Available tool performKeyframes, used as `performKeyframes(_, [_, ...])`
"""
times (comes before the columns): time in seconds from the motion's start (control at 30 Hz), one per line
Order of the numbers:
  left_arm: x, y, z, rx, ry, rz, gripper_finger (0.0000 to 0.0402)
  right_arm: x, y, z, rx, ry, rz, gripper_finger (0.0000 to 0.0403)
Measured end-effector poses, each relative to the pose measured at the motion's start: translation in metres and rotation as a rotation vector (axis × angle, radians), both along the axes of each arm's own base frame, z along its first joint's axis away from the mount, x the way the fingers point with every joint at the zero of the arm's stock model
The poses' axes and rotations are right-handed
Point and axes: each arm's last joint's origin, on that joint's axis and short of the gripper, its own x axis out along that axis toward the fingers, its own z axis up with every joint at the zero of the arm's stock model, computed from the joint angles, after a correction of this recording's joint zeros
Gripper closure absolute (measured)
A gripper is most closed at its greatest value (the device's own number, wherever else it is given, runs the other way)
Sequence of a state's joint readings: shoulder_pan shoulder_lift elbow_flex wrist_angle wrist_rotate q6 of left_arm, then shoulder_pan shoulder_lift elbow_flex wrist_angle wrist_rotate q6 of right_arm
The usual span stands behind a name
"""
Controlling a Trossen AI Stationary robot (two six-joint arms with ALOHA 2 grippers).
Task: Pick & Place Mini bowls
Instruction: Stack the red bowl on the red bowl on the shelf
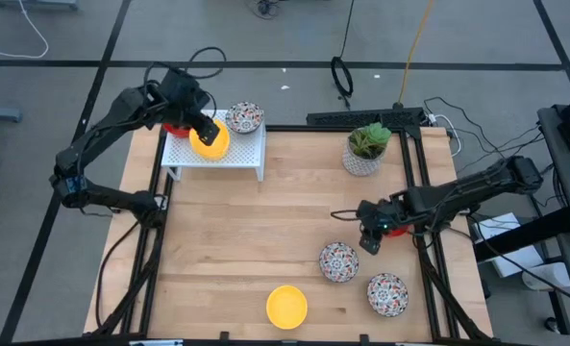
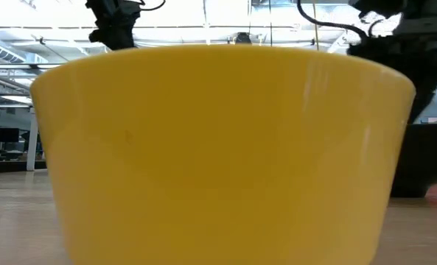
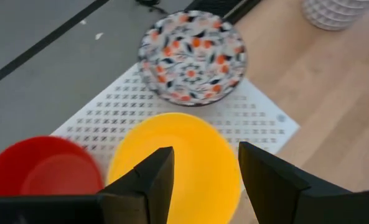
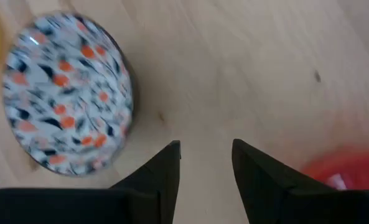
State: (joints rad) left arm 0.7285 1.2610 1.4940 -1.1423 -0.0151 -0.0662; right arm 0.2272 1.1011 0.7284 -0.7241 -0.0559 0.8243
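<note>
Wooden counter (image 1: 265,221) seen from straight above, white perforated rack (image 1: 246,154) sitting at its upper left corner. On the rack: a yellow bowl (image 1: 210,139) in the middle, a speckled bowl (image 1: 245,117) just beside it at the rack's upper right, and a red bowl (image 3: 41,168) on the other side of the yellow one, mostly hidden under the arm in the high view but plain in the left wrist view. Left hand (image 1: 206,131) hanging right over the yellow bowl on the rack, fingers (image 3: 150,180) apart with the bowl's rim showing in the gap, nothing clamped as far as can be told. Right hand (image 1: 369,240) down at centre right of the frame above bare wood, fingers (image 4: 162,171) apart and empty. Two more speckled bowls lower right: one (image 1: 338,260) just below-left of the right hand, the other (image 1: 387,294) nearer the bottom right corner. A second yellow bowl (image 1: 286,306) at bottom centre, so close to the low camera that it fills most of that view. A blurry bit of red (image 4: 349,171) also showing past the right hand's fingers in its wrist view, can't tell what exactly. White pot with a green plant (image 1: 366,149) at upper right of the counter, well apart from everything.
</note>
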Motion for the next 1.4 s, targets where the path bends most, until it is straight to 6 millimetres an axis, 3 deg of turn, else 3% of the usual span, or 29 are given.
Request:
performKeyframes(0.3, [0.016, -0.013, 0.004, 0.045, -0.046, -0.095, 0.0218, -0.007, 0.004, 0.002, -0.005, 0.050, 0.003, 0.0271])
performKeyframes(0.5, [0.023, -0.018, 0.006, 0.056, -0.070, -0.122, 0.0218, -0.002, -0.002, 0.030, -0.065, 0.020, 0.039, 0.0271])
performKeyframes(0.63, [0.026, -0.023, 0.006, 0.045, -0.082, -0.129, 0.0218, -0.011, -0.006, 0.039, -0.126, 0.115, -0.010, 0.0271])
performKeyframes(0.83, [0.031, -0.031, 0.006, 0.046, -0.080, -0.172, 0.0218, -0.020, -0.007, 0.025, -0.073, 0.254, -0.142, 0.0271])
performKeyframes(1.4, [0.036, -0.037, 0.005, 0.050, -0.074, -0.206, 0.0218, -0.026, -0.008, -0.033, -0.060, 0.200, -0.167, 0.0270])
